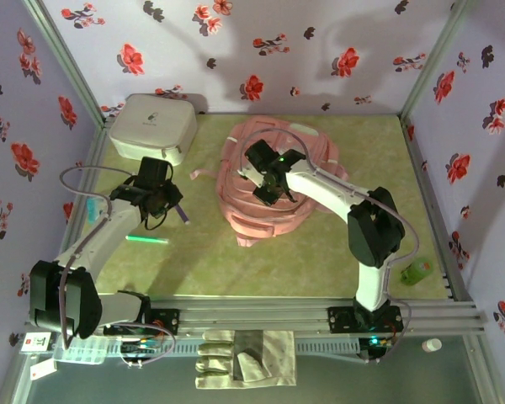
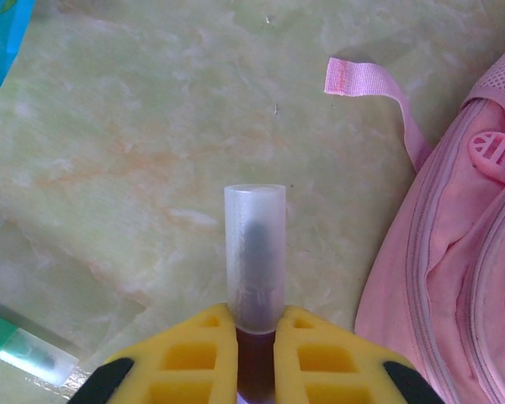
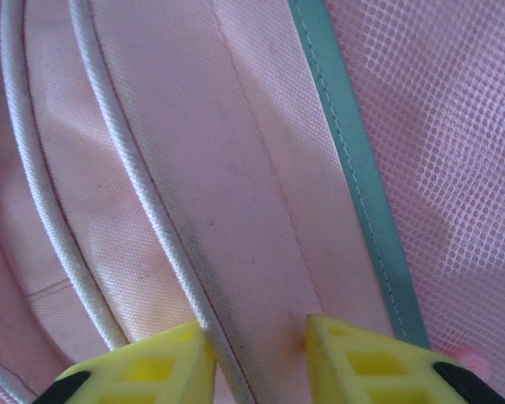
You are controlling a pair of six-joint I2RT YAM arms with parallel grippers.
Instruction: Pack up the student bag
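The yellow left fingers (image 2: 215, 341) are squeezed tight on a pen (image 2: 254, 252) with a cloudy cap, and the cap sticks out past their tips. Under the pen is the pale green surface (image 2: 151, 168). A green pen (image 2: 25, 353) lies on it, off to one side. The yellow right fingers (image 3: 181, 358) are pressed onto the bag (image 3: 236, 168), with pink cloth in the gap between them and a white cord (image 3: 126, 168) running in by one tip. I cannot tell if they are pinching the cloth or just touching it. Beside them runs a blue-green strip (image 3: 362, 185), then pink netting (image 3: 454, 126). From above, the big pink bag lies flat near the middle of the surface, toward the back, with the right arm over it. The left fingers are just to its left. A white case (image 1: 151, 126) sits in the back left corner.
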